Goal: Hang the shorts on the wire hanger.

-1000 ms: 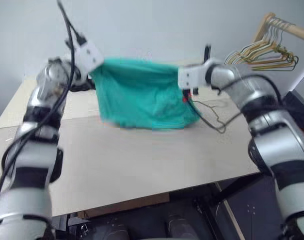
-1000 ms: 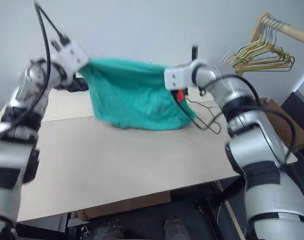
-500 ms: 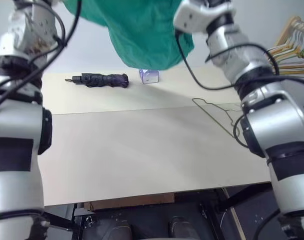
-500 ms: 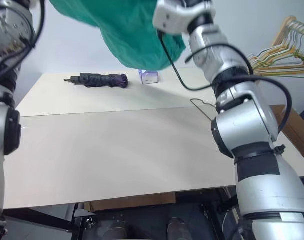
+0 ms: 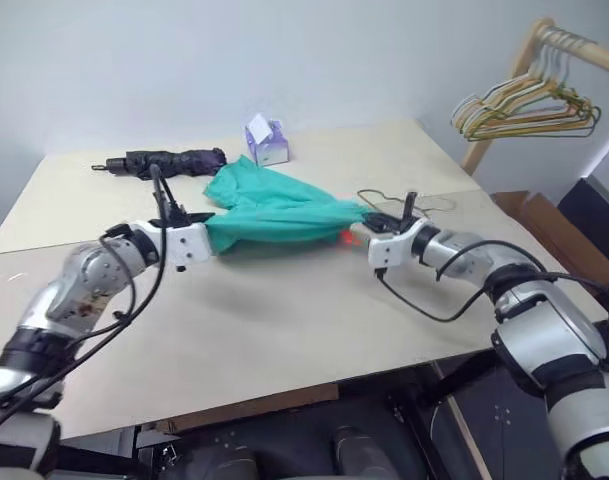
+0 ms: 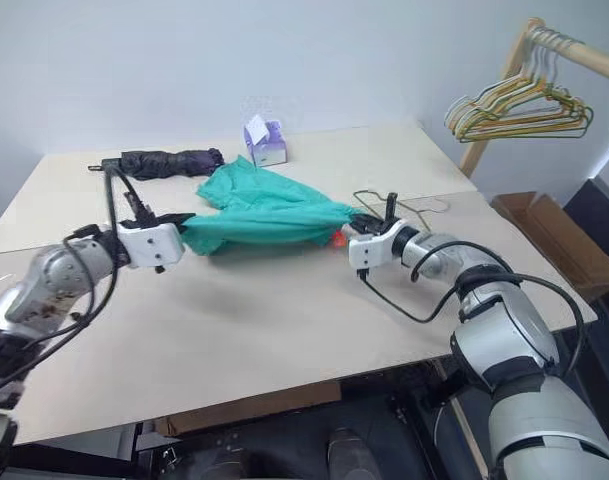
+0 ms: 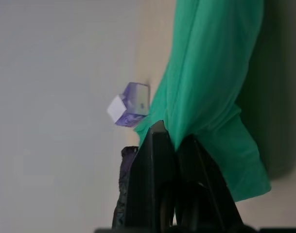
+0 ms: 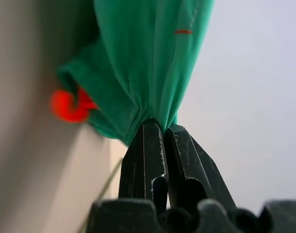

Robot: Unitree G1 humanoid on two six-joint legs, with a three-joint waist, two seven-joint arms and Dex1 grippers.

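You have both grippers low over the pale table (image 5: 284,330), each pinched tight on one end of the shorts (image 5: 274,212). The left gripper (image 5: 206,236) sits at about 9 o'clock from the table's middle, and its wrist view shows the two black fingers (image 7: 155,160) pressed together with a fold of teal cloth caught at their tips; from there the fabric runs away from the fingers toward the right gripper. The right gripper (image 5: 367,220) sits at about 3 o'clock, and its fingers (image 8: 148,145) are likewise clamped narrow on a gathered bunch of the cloth, with the orange-red cord (image 8: 70,106) dangling just beside the tips, on the table side. Between the two grippers the shorts stretch as a crumpled teal band, their middle sagging onto the table and one bunched part reaching back toward 12 o'clock. Just past the right gripper, at about 2 o'clock, the wire hanger (image 5: 429,205) lies flat on the table, close to the right end of the shorts; you cannot tell whether cloth and wire touch. Farther back, toward 11 o'clock, lies the dark folded umbrella (image 5: 164,160), and near 12 o'clock stands a small purple tissue box (image 5: 267,143). Off the table at 2 o'clock, a bunch of gold and green hangers (image 5: 529,110) hangs from a wooden rack (image 5: 504,95).
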